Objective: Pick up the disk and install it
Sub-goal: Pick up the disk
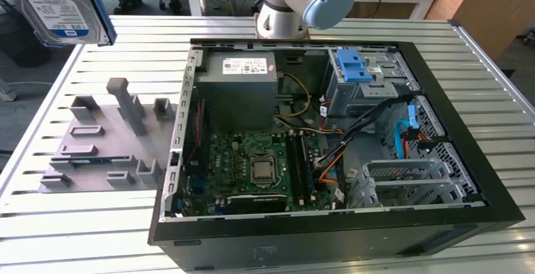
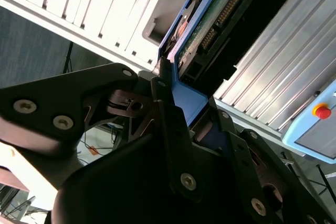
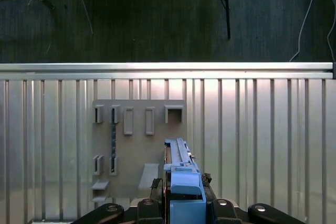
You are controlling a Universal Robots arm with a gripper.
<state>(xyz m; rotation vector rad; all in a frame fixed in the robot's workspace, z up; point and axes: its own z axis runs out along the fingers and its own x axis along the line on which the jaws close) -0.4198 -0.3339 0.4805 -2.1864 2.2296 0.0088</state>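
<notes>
1. The gripper [image 2: 189, 98] is clamped on the disk [image 2: 210, 19]. In the second wrist view its 2 black fingers [image 2: 163, 93] press the disk's bright blue bracket [image 2: 191, 100] from either side.
2. In the exterior view the disk [image 1: 59, 4] hangs in the air at the view's upper left corner. Its white-and-blue label faces the camera, and it is well clear of the slatted metal table [image 1: 468, 61] and the open computer case [image 1: 334, 130].
3. In the first wrist view the disk [image 3: 181, 171] shows edge-on, with the grey fixture plate [image 3: 139, 145] on the table below it.
4. The fixture plate [image 1: 100, 142] lies just beside the case, on the exterior view's left.
5. Inside the case sit a grey power supply box [image 1: 238, 76], a green motherboard [image 1: 259, 161] and a blue latch piece [image 1: 355, 70] on the drive cage.
6. The arm's base [image 1: 289, 10] stands behind the case.
</notes>
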